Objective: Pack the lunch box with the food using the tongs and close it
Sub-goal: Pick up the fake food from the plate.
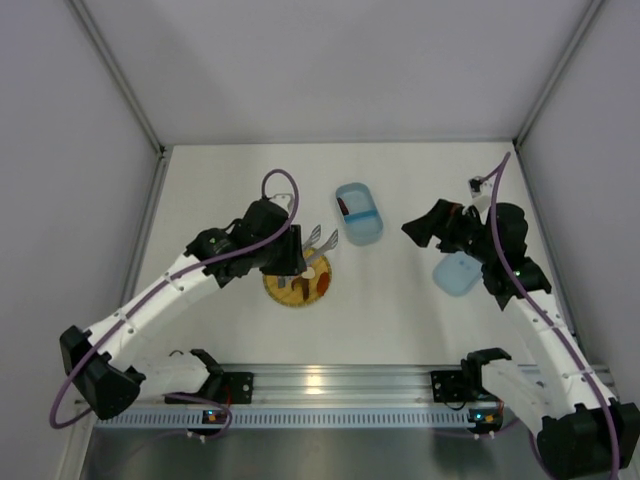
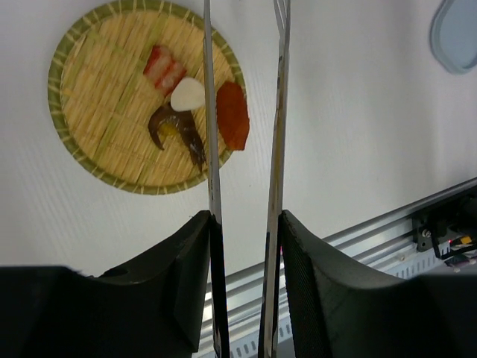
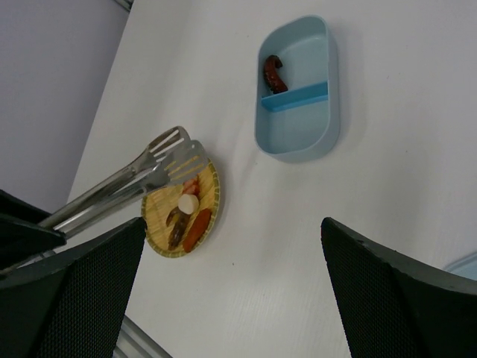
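Since the tongs (image 2: 212, 149) are thin, springy metal, they probably flex and skid if squeezed unevenly. The left gripper (image 2: 244, 239) clamps them near the handle end, one finger pressed on the outside of each blade. The blades stand apart and pass above the edge of the woven plate (image 2: 89, 142).

On the plate lie a red-and-white strip (image 2: 165, 67), a white piece (image 2: 187, 95), a dark brown curl (image 2: 175, 127) and an orange-red piece (image 2: 232, 113). All look small, light and soft, best nipped gently across the middle.

One dark red piece (image 3: 273, 74) lies in the far compartment of the lunch box (image 3: 298, 142), which stands open beyond the plate, apart from it. Its lid (image 1: 455, 273) rests beneath the right arm. The right gripper (image 3: 232, 224) is spread wide and empty.

The table (image 1: 250, 180) is smooth and white, enclosed by plain grey panels (image 1: 330, 70).
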Robot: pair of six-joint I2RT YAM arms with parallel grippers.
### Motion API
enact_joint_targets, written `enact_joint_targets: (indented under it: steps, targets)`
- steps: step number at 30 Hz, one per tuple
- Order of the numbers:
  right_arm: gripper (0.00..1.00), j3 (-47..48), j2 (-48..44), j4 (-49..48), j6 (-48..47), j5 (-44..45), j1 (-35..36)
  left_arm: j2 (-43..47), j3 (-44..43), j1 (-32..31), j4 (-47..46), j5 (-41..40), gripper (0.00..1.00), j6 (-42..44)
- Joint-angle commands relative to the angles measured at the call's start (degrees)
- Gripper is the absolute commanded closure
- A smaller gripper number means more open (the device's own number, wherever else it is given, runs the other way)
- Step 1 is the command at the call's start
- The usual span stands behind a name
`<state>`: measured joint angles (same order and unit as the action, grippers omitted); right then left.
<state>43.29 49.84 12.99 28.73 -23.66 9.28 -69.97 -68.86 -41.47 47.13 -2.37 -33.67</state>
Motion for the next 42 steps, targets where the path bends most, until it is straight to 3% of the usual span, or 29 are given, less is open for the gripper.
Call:
enact_joint_targets:
  steps: [1,17,42]
  targets:
    - [0.00,-0.1,-1.9,0.9,0.3,0.2,0.7,5.5,2.4,-0.8,2.4,-1.2,0.55,-1.9]
    - [0.01,-0.2,-4.6,3.5,0.7,1.8,0.7,14.4,8.4,-3.8,7.1,5.4,0.55,-1.6]
    - [0.01,-2.1,-6.1,3.2,1.2,1.9,0.7,10.7,11.4,-5.3,6.9,4.0,0.56,-1.6]
